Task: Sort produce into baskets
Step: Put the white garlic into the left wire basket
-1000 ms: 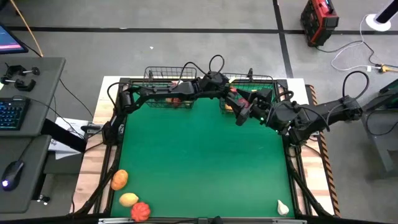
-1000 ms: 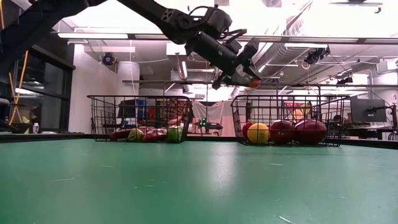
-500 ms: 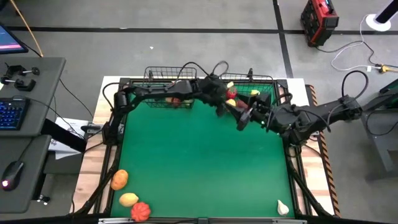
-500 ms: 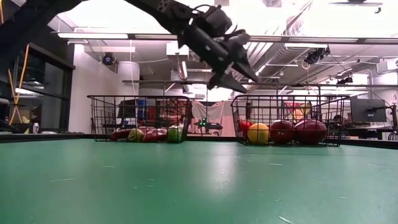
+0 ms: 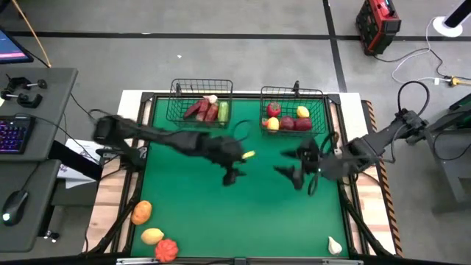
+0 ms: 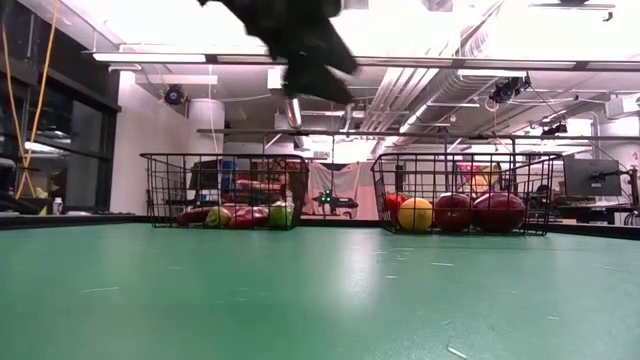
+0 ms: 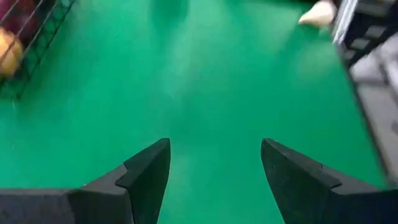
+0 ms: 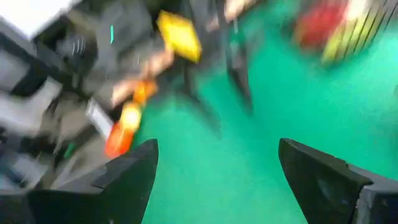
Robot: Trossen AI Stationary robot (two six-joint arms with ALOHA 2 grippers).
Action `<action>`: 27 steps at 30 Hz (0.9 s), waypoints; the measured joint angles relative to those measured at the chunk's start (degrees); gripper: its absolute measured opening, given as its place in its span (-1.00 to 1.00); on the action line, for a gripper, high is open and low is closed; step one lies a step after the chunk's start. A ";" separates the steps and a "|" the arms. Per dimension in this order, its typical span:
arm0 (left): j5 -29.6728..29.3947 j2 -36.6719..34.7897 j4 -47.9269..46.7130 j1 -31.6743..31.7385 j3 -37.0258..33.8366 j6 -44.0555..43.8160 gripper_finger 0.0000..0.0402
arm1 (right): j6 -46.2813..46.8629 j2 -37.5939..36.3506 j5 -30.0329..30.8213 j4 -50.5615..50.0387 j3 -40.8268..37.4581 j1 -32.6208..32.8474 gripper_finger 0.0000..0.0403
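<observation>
Two black wire baskets stand at the table's far edge. The left basket (image 5: 175, 103) holds maroon, red, green and white produce. The right basket (image 5: 324, 110) holds red, yellow and maroon pieces (image 6: 415, 213). My left gripper (image 5: 234, 177) hangs open and empty over the middle of the green table, and its wrist view (image 7: 214, 165) shows only bare mat between the fingers. My right gripper (image 5: 289, 177) is open and empty just to the right of it, facing it. An orange piece (image 5: 141, 212), a yellow piece (image 5: 152, 235) and a red piece (image 5: 166, 249) lie at the near left corner. A white piece (image 5: 335, 244) lies at the near right.
Dark frame rails run along the table's left and right edges (image 5: 346, 199). A desk with a keyboard and mouse (image 5: 15, 132) stands left of the table. Open green mat lies between the grippers and the near edge.
My left gripper, over the right basket with a red piece, has opened and let it go into that basket. It has then swung back toward the table's middle and near edge. My right gripper has moved from beside the right basket toward the near edge.
</observation>
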 joint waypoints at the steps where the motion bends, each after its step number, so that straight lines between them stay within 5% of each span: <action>1: -1.41 -2.77 2.65 -1.32 -3.99 -2.82 0.20 | 3.95 0.33 -2.56 -2.54 0.02 1.21 0.62; 7: -4.24 -15.69 9.71 -7.79 -20.14 -21.33 0.20 | 26.03 6.54 -19.51 -17.51 0.02 8.30 0.62; 13: -5.68 -20.95 9.59 -10.58 -25.78 -28.13 0.20 | 36.99 18.61 -53.33 -24.52 0.02 12.82 0.62; 17: -5.84 -20.97 10.06 -10.62 -26.60 -28.66 0.20 | 40.47 27.33 -71.21 -18.35 -2.46 16.19 0.62; 22: -5.84 -20.50 10.36 -10.60 -26.65 -28.66 0.20 | 45.45 35.84 -81.21 -8.67 -5.81 20.27 0.62; 27: -5.84 -20.48 10.91 -10.60 -26.63 -27.22 0.20 | 49.54 39.35 -82.59 -8.37 -6.82 21.83 0.62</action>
